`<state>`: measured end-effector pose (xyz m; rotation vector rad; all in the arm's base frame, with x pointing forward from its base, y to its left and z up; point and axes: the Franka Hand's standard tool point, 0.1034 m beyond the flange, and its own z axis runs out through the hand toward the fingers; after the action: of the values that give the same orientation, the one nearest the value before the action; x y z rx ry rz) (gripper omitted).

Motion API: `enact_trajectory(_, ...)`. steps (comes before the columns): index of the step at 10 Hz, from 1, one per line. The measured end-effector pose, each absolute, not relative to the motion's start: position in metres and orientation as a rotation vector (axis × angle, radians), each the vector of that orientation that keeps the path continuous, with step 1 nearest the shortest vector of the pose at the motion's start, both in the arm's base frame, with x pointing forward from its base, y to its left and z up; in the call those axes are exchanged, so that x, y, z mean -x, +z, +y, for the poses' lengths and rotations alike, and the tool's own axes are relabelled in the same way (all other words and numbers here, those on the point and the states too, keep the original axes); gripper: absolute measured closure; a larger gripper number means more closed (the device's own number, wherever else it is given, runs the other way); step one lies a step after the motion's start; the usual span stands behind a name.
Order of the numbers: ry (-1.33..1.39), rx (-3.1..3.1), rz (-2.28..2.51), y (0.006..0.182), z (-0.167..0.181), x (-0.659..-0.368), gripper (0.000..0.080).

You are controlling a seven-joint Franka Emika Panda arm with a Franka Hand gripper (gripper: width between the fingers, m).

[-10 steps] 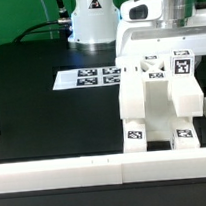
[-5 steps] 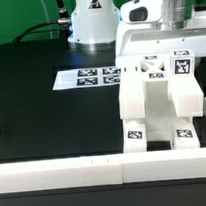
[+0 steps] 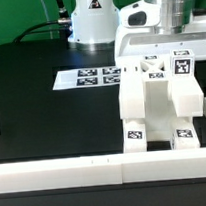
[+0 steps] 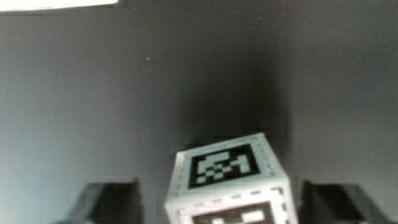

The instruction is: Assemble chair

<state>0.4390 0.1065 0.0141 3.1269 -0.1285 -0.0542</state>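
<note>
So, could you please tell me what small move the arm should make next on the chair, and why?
Probably finish closing the end effector on the tagged part behind the chair: in the wrist view its fingers flank that part with gaps visible on both sides.

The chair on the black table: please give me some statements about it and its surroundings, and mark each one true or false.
1. The chair stands at the exterior view's right. True.
2. The marker board lies on top of the chair. False: it lies flat on the table.
3. The claw has a tagged white part between its fingers. True.
4. The table is white. False: it is black.
</note>
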Motion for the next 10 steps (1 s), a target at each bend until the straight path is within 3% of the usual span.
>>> enact_trajectory(1,-0.054,-3.127,-0.128,0.0142,0.1065,-0.4392,0.0514)
enact_trajectory(10,-0.052,-3.133,-0.132,0.021,0.108,-0.4433,0.0512)
